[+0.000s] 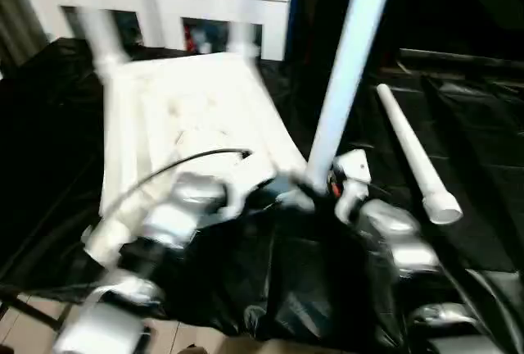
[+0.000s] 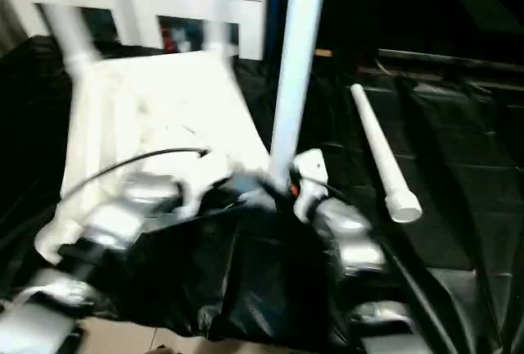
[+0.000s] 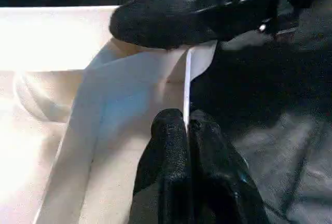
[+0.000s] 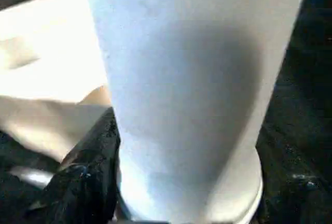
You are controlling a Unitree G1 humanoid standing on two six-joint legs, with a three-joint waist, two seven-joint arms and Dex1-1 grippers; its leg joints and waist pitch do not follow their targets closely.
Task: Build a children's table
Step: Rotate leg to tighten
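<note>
While the white tabletop [image 1: 196,124] lies upside down on the black-covered work table [image 1: 475,124], two legs [image 1: 102,38] stand up from its far corners and a third leg [image 1: 348,75] rises at its near right corner, leaning slightly to the right. The right gripper [image 1: 327,190] sits at the foot of this leg; in its wrist view the leg's flared end [image 4: 207,198] is right against the camera with a black finger [image 4: 83,182] beside it, yet I cannot tell whether the fingers clamp the leg or merely stand around it. The left gripper [image 3: 187,130] is closed on the thin near edge of the tabletop, just left of that corner. A fourth leg [image 1: 417,153] lies loose on the black cover, to the right of both grippers and apart from the tabletop.
</note>
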